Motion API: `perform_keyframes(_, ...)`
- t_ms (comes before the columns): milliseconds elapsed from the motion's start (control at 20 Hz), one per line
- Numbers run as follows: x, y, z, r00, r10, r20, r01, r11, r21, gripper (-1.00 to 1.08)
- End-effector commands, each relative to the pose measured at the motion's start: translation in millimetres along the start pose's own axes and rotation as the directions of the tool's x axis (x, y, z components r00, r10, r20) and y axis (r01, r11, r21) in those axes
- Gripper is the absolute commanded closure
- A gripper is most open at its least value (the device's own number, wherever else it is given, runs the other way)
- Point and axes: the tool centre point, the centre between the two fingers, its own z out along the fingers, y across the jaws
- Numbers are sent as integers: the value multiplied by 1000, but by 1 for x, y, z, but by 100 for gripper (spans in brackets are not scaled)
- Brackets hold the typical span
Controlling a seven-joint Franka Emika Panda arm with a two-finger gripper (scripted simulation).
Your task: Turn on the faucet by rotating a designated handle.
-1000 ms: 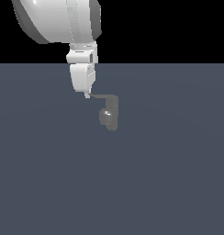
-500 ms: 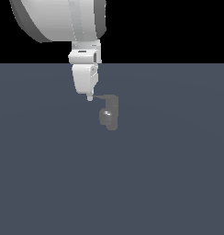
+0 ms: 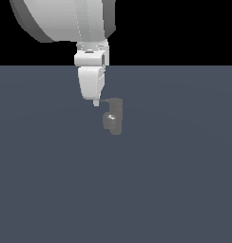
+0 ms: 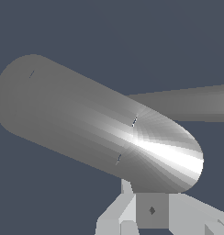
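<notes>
White arm [image 3: 75, 23] up top, shading to grey along its curved edge, with a white gripper [image 3: 96, 102] below it. The faucet [image 3: 113, 116] reads dull grey with a small bright glint on its body. Its handle [image 3: 106, 100] is the same flat grey. The floor [image 3: 175, 180] is plain slate blue-grey, and the backdrop [image 3: 184, 28] above it pure black. Up close, the faucet's body carries a white sheen streak.

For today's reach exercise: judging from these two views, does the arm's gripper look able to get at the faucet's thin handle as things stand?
Probably yes. In the exterior view the gripper hangs right at the free end of the handle, which projects from the top of the faucet, and nothing stands between them. Actual contact cannot be confirmed.
</notes>
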Motion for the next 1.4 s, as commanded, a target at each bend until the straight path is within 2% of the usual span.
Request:
perform_keyframes(0,12,2,0,1000,4,-1,-4,1000,0,108)
perform_keyframes(550,83,18,1,1000,12,-3,-12,1000,-5,108)
perform_keyframes(600,83,18,1,1000,12,-3,-12,1000,-5,108)
perform_keyframes(650,52,16,0,999,-32,7,32,999,-3,108)
perform_keyframes(1350,106,-9,1,1000,-8,1,8,1000,-4,108)
